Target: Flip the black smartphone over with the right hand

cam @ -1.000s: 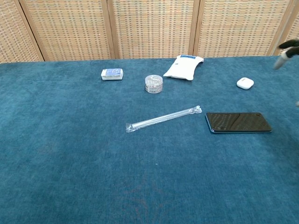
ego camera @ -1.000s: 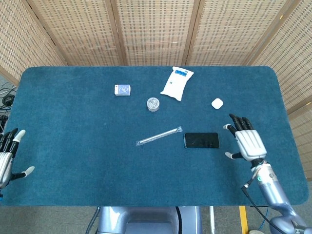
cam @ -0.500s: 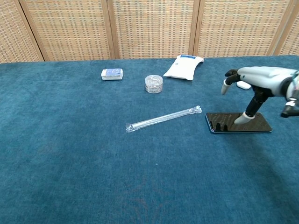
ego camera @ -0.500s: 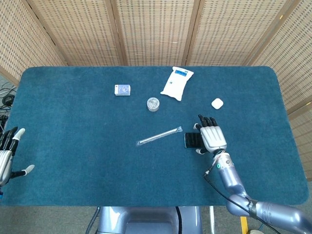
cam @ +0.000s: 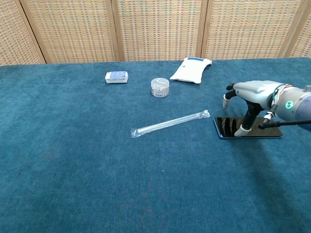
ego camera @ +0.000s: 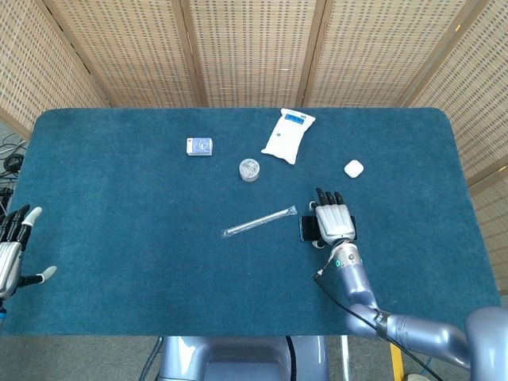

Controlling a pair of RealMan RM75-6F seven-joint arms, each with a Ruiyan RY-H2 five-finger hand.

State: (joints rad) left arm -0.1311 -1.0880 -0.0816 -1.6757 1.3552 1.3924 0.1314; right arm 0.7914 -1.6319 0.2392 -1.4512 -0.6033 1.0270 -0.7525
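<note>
The black smartphone (cam: 227, 127) lies flat on the blue table, screen up, right of centre; in the head view only its left end (ego camera: 305, 228) shows. My right hand (cam: 250, 95) (ego camera: 333, 220) hovers palm down over the phone, fingers spread and pointing at the far side. Its thumb tip (cam: 242, 130) reaches down to the phone's near edge. The hand holds nothing. My left hand (ego camera: 11, 251) sits open at the table's left edge, seen only in the head view.
A clear wrapped straw (cam: 169, 123) lies just left of the phone. Farther back are a small round jar (cam: 160, 87), a white pouch (cam: 191, 70), a small blue-and-white box (cam: 116, 76) and a white earbud case (ego camera: 354, 168).
My right hand came in from the right edge to above the phone and has shifted a little further left over it. The phone has not moved.
</note>
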